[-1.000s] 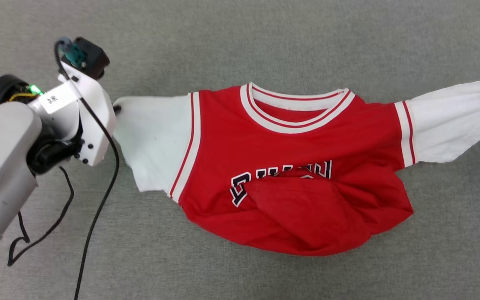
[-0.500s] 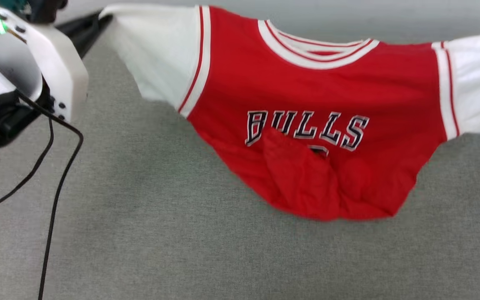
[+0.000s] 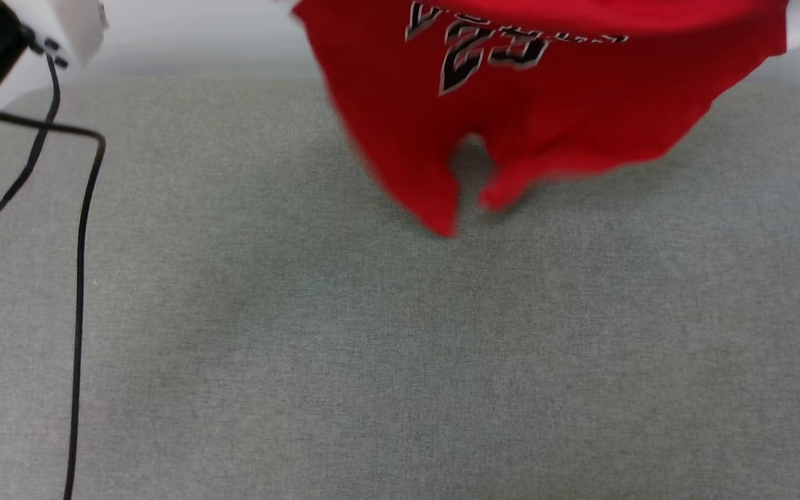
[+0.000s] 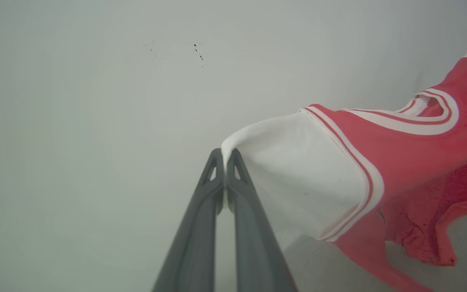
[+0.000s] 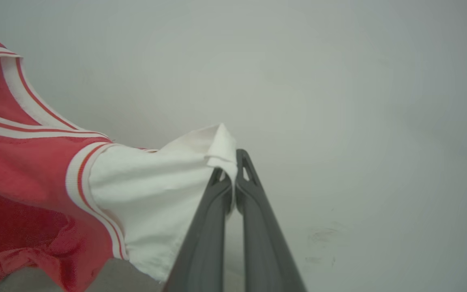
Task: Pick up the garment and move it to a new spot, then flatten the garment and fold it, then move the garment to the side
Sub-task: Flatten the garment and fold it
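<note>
Right now you're in the first step. The garment point(image 3: 546, 104), a red basketball-style jersey with white short sleeves, red-and-white striped trim and black-and-white lettering, is lifted off the grey woven fabric surface point(image 3: 400, 333) and hangs spread between your two arms.

Your left gripper point(image 4: 225, 155), with its two long dark fingers, is pinched together on the outer edge of one white sleeve point(image 4: 298, 170). Your right gripper point(image 5: 230, 166) is pinched the same way on the other white sleeve point(image 5: 156, 182), with a fold of cloth poking up past its tips. The jersey's body sags away from each pair of jaws, collar up and hem down.

In the head view the red body hangs at the top of the picture and its split lower hem dangles lowest. The hem tips are blurred, so you can't tell whether they brush the surface. A thin black cable point(image 3: 80, 278) trails down the left side, well apart from the jersey.

The next move, as I judge it, is to carry the jersey to its new spot with both pinches firm and the arms held apart. Then lower it hem first so it lays out flat rather than bunching. Both grips are on thin sleeve edges, so a jerk could pull one free.
</note>
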Motion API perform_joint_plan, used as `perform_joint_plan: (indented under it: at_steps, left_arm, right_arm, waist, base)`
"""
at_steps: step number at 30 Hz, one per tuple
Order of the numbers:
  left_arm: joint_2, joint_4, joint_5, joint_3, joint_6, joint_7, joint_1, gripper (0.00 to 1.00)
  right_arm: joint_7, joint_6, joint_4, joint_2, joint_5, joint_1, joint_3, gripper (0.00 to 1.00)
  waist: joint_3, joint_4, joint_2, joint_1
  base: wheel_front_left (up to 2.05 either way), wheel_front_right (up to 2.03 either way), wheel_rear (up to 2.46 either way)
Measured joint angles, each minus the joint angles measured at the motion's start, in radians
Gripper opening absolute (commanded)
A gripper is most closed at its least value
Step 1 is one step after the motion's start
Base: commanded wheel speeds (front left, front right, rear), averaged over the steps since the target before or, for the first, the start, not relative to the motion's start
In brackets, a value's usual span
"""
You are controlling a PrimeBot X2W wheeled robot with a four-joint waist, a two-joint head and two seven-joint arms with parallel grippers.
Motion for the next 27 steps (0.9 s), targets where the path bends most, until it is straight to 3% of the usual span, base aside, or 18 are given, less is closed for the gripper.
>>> perform_joint_plan:
  at_steps: [13, 19, 27]
  left_arm:
    - [-0.117, 0.196, 0.054, 0.036, -0.021, -0.043, -0.253, 0.0]
    - [-0.182, 0.306, 0.115, 0.044, -0.013, -0.098, -0.403, 0.0]
    - [-0.232, 0.473, 0.149, 0.064, -0.035, -0.191, -0.561, 0.0]
  right_arm:
    - [-0.006, 0.0, 0.186, 0.046, -0.07, -0.407, 0.169, 0.0]
    - [-0.085, 0.0, 0.329, 0.098, -0.128, -0.623, 0.21, 0.0]
    - [-0.188, 0.0, 0.481, 0.16, -0.188, -0.839, 0.258, 0.0]
  waist:
    - [0.138, -0.012, 0.0, 0.0001]
    - [0.235, -0.027, 0.0, 0.0001]
    - [0.32, -0.054, 0.0, 0.0003]
  base:
    - [0.0, 0.0, 0.0]
    - [0.0, 0.0, 0.0]
    - [0.0, 0.0, 0.0]
